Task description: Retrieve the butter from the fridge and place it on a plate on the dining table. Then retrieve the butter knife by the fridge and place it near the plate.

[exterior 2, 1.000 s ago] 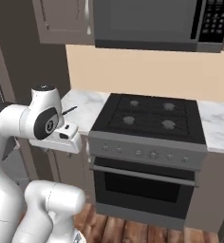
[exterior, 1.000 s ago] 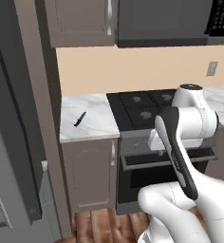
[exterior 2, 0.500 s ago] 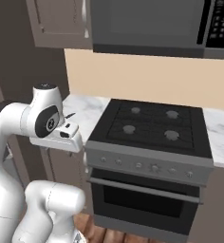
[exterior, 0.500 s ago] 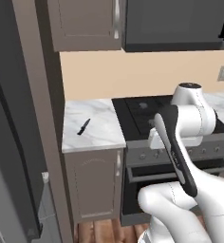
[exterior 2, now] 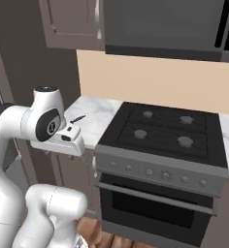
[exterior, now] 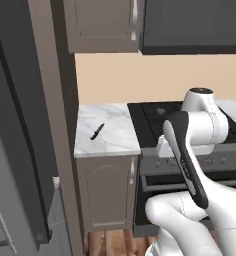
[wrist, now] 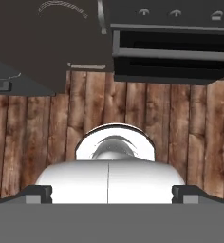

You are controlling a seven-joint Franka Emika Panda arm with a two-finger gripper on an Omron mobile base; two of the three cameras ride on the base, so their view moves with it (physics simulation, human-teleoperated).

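The butter knife (exterior: pixel 97 131), small and dark, lies on the marble counter (exterior: pixel 115 140) between the fridge (exterior: pixel 20 150) and the stove; the right base view shows the butter knife (exterior 2: pixel 77 118) just behind my hand. My gripper (wrist: pixel 112 192) hangs in front of the counter edge, pointing down at the floor. Its fingertips (wrist: pixel 38 192) stand wide apart, open, with nothing between them. The hand (exterior 2: pixel 63 140) sits well short of the knife and higher than the counter top. Butter, plate and dining table are out of view.
A black stove (exterior 2: pixel 160 131) with an oven door (exterior 2: pixel 155 203) stands right of the counter. Grey cabinets (exterior: pixel 102 25) and a microwave (exterior 2: pixel 160 24) hang above. A cabinet door (exterior: pixel 107 195) is under the counter. Wooden floor (wrist: pixel 133 118) lies below the hand.
The whole picture has shifted: counter, knife and stove slide right in the left base view, so the base has moved. The arm keeps its pose and the gripper stays open.
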